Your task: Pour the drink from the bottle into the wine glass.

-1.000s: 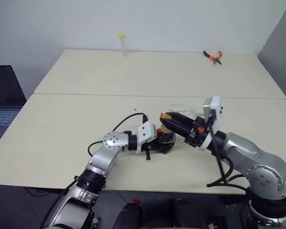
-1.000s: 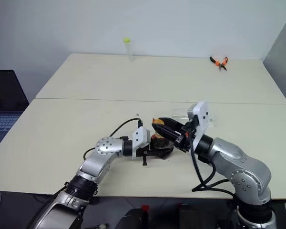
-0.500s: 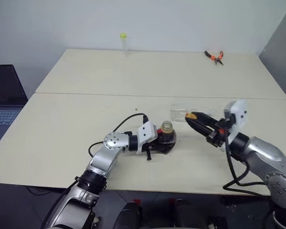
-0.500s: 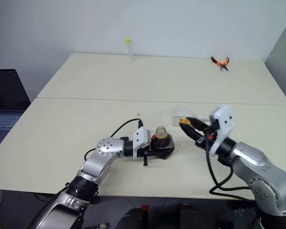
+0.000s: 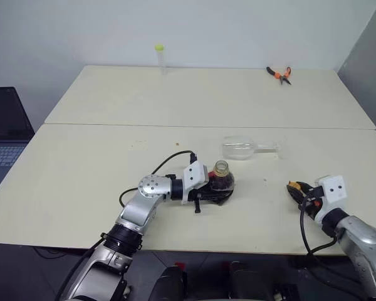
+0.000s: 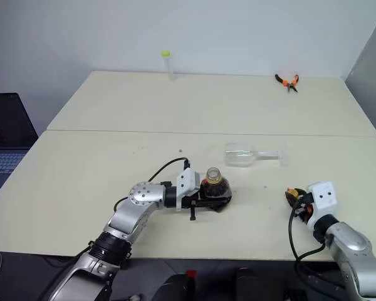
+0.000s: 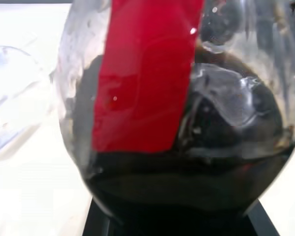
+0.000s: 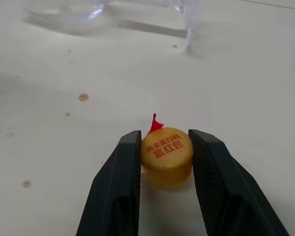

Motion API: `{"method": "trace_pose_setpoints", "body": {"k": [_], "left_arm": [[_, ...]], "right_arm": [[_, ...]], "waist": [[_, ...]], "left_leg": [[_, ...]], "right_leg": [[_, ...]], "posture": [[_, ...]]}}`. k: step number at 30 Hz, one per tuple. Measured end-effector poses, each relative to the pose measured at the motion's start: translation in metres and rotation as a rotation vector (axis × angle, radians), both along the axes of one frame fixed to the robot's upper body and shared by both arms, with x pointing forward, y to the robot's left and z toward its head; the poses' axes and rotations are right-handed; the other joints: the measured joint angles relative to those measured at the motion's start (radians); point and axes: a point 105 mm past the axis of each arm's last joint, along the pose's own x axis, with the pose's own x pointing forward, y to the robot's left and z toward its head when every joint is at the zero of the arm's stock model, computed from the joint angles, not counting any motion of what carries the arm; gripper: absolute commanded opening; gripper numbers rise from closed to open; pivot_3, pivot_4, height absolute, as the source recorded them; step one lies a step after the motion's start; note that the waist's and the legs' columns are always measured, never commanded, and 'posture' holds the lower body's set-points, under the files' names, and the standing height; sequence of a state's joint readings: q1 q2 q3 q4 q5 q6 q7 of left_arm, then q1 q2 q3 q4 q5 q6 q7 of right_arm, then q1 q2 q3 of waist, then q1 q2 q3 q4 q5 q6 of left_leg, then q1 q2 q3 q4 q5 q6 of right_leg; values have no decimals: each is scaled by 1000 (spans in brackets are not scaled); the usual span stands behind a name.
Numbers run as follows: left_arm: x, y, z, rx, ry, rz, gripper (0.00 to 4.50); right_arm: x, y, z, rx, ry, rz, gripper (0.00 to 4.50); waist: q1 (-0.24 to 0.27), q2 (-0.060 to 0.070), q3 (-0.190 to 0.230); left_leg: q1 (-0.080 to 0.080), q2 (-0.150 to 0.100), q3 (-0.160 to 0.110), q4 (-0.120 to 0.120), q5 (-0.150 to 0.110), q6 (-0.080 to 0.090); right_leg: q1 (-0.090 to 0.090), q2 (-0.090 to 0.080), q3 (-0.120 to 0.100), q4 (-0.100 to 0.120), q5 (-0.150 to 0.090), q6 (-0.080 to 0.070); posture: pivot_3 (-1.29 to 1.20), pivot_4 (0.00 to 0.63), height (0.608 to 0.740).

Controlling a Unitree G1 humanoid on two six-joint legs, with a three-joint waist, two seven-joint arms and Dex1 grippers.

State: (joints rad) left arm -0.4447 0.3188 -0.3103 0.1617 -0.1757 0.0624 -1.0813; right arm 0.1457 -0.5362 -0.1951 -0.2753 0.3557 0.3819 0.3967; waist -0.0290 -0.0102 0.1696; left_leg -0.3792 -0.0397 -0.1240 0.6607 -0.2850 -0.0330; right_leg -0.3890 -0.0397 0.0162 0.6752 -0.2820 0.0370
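Bright, even indoor light falls on a pale desk (image 5: 113,157), with soft, faint shadows. In the left wrist view the bottle (image 7: 177,113) is blurred and carries white glare spots; in the right wrist view the cap (image 8: 166,155) is sharp

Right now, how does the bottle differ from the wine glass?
The bottle stands upright, clamped in the left hand; the wine glass lies on its side, untouched. The bottle holds dark drink; the wine glass looks empty. The bottle is squat with a red label; the wine glass has a thin stem. Both are clear.
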Motion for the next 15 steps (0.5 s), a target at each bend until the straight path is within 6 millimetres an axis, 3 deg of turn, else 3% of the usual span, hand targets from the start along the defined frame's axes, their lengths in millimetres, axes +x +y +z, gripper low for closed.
{"method": "trace_pose_setpoints", "body": {"k": [8,9,15], "left_arm": [[1,0,0,-2,2,6,899],[1,0,0,-3,1,7,899],[13,6,3,-25,-22,104,899]], "right_arm": [[-5,6,-9,41,45,58,4324],[-6,7,-9,48,49,66,4489],[-5,0,-5,18,21,20,4500]], "waist": [[1,0,0],[1,0,0],[3,0,0]], "left_leg": [[0,0,0,0,0,0],[0,0,0,0,0,0],[0,0,0,0,0,0]], "right_leg": [[0,0,0,0,0,0],[0,0,0,0,0,0],[0,0,0,0,0,0]], "posture": [[0,150,740],[0,150,740],[0,150,740]]}}
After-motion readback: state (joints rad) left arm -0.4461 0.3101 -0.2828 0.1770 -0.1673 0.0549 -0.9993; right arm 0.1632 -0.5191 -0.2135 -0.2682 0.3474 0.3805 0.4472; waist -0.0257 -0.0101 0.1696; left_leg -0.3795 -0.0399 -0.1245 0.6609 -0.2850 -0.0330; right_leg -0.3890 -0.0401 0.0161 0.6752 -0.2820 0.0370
